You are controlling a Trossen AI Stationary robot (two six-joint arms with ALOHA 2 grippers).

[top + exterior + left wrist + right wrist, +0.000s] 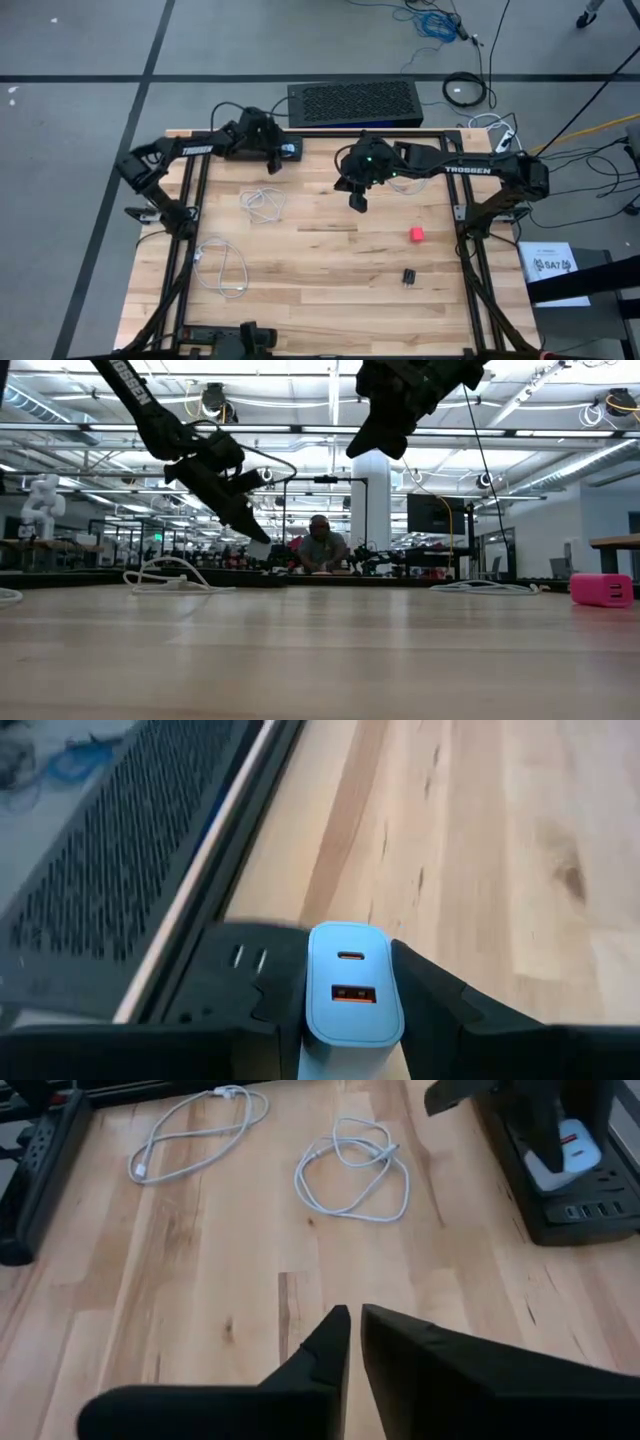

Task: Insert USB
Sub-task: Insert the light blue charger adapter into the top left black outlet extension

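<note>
A light blue USB charger (352, 985) sits between the fingers of my left gripper (277, 152), at the table's far edge, over a black power strip (575, 1215). Its port face, with one small port and one orange port, looks back at the wrist camera. I cannot tell whether it sits in a socket (248, 958). Two white USB cables lie coiled on the wood, one (263, 204) near the middle left, one (222, 266) nearer the front left. My right gripper (357, 198) hangs shut above the table's middle, holding nothing. My left gripper pinches the charger's two side walls (314, 995) between its two fingers. The fingers slant down toward the right, along the table's far edge. The charger's port face points back along the fingers; its underside and the strip beneath it are hidden by the charger itself.
A pink block (416, 234) and a small black part (409, 276) lie on the right half of the table. A second black power strip (40, 1165) runs along the near left. A black perforated case (355, 102) stands behind the table's far edge. A person (322, 545) sits in the room beyond.
</note>
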